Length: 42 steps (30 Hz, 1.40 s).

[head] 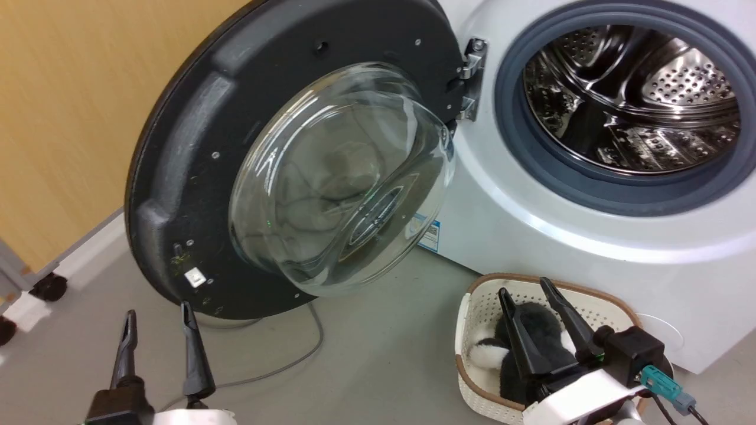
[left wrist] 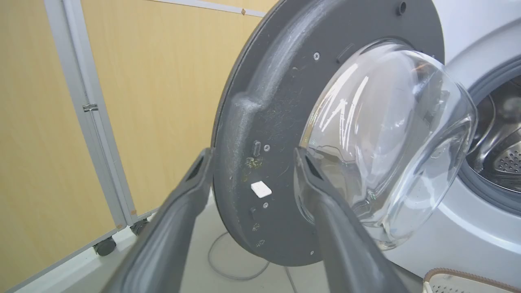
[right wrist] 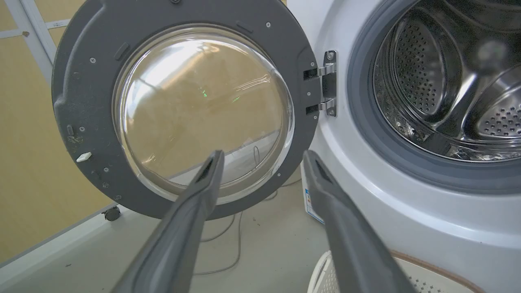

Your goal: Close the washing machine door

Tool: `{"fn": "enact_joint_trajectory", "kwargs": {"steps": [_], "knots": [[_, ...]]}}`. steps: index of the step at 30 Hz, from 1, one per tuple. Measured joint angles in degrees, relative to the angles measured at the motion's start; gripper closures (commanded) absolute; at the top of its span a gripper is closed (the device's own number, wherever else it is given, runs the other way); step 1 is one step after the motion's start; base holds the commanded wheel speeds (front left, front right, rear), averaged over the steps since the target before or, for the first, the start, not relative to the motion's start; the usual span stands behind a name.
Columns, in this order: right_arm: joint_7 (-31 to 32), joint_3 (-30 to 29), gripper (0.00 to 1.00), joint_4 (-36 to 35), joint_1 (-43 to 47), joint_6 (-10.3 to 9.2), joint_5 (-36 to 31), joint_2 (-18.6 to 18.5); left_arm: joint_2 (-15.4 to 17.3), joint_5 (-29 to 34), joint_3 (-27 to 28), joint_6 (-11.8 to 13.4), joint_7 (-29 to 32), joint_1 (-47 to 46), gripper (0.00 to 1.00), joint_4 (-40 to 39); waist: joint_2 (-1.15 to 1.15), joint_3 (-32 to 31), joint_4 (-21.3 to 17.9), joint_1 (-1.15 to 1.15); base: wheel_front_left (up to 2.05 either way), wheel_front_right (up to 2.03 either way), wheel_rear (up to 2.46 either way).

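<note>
The washing machine door (head: 195, 147) stands swung wide open, hung by a bright metal hinge (head: 472, 77) on the left edge of the washing machine (head: 531, 212). It is a broad round disc of matt black plastic, moulded with ridges and dotted with small screws. A clear glass bowl (head: 342, 177) bulges from its middle and catches streaks of light. The machine is a smooth white box. A thick grey rubber ring (head: 508, 124) frames its round opening, and inside is a shiny perforated steel drum (head: 638, 100). A small blue label (head: 430, 235) sits low on its front. On the dull grey floor (head: 378, 366), against the machine's foot, is a cream perforated basket (head: 481, 307) with a brown rim, with something furry, grey and white (head: 534, 324) inside. A thin grey cable (head: 295, 361) curls across the floor below the door. The left gripper (head: 158, 310) hangs just under the door's lower edge, its long dark tapered fingers apart and empty. The right gripper (head: 522, 286) hangs over the basket, fingers likewise spread, grasping nothing.
</note>
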Motion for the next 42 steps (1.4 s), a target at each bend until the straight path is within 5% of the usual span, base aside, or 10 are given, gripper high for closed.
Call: {"fn": "enact_joint_trajectory", "kwargs": {"steps": [1, 3, 9, 15, 28, 34, 42], "knots": [[-0.2, 0.1, 0.00, 0.1, 0.0, 0.00, 0.1, 0.0, 0.0, -0.8, 0.1, 0.0, -0.1, 0.0, 0.42, 0.0, 0.00, 0.0, 0.2, 0.00, 0.00, 0.00, 0.00], [-0.4, 0.3, 0.00, 0.3, 0.0, 0.00, 0.3, -0.1, 0.0, -2.2, 0.4, 0.0, -0.4, 0.1, 1.00, 0.0, 0.00, 0.1, 0.8, 0.00, 0.00, 0.00, 0.00], [-1.1, 0.5, 0.00, 0.4, -0.2, 0.00, 0.6, -0.2, 0.0, -3.7, 2.7, -0.7, -0.9, 0.1, 1.00, -1.9, 0.00, 0.5, 1.9, 0.00, 0.00, 0.00, 0.00], [-1.1, -0.4, 0.00, -0.7, -0.2, 0.00, 0.0, -0.7, 1.1, -6.1, 6.8, -4.3, -0.9, -3.6, 1.00, -3.7, 0.00, 2.3, 1.9, 0.00, 0.00, 0.00, 0.00], [-1.1, -3.0, 0.00, -3.6, 0.7, 0.00, -2.1, -2.4, 16.4, -22.2, 19.4, -12.7, 6.1, -26.3, 1.00, 17.3, 0.00, 7.3, -0.2, 0.00, 0.00, 0.00, 0.00], [-1.1, -2.8, 0.00, -3.7, 0.6, 0.00, -2.1, -2.8, 16.0, -39.5, 25.5, -15.2, 17.1, -35.6, 1.00, 29.3, 0.00, 8.8, -2.3, 0.00, 0.00, 0.00, 0.00], [-1.1, -3.1, 0.00, -3.4, 0.1, 0.00, -2.1, -2.8, 14.5, -57.7, 29.4, -15.1, 38.8, -41.5, 1.00, 37.8, 0.00, 9.4, -3.8, 0.00, 0.00, 0.00, 0.00]]}}
